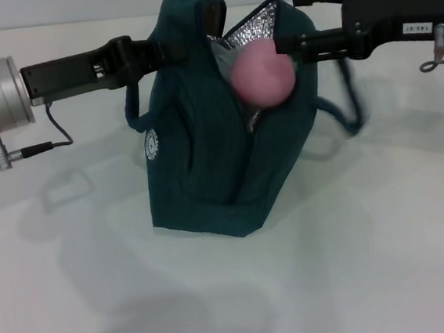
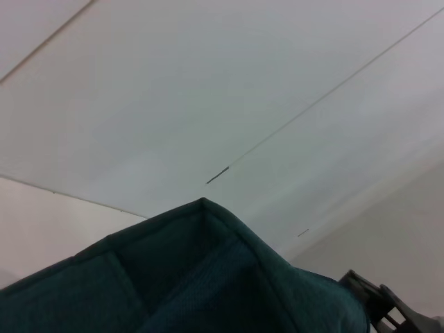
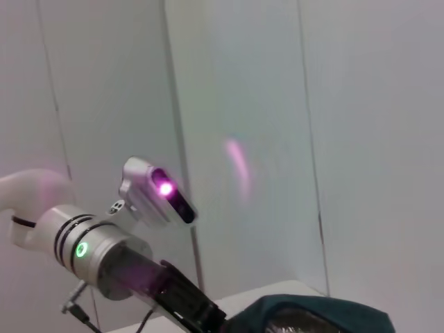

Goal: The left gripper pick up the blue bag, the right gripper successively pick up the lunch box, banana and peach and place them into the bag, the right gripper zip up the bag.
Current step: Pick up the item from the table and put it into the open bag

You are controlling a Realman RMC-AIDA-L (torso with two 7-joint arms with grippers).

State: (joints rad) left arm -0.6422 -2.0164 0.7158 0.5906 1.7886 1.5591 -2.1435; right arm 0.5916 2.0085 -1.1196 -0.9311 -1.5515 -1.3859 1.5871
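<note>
The blue bag [image 1: 206, 168] stands on the white table, its mouth open and showing silver foil lining [image 1: 259, 25]. My left gripper [image 1: 156, 53] is shut on the bag's top edge at its left side and holds it up. My right gripper [image 1: 290, 20] is open above the bag's mouth at its right side. The pink peach [image 1: 262, 72] is at the bag's opening, just below the lower finger, with no finger around it. The lunch box and the banana are out of view. The bag also shows in the left wrist view [image 2: 201, 277] and the right wrist view [image 3: 326, 312].
A loop handle [image 1: 347, 115] hangs off the bag's right side. The white table [image 1: 371, 246] lies around the bag. The left arm's silver wrist with its green light [image 3: 104, 250] shows in the right wrist view.
</note>
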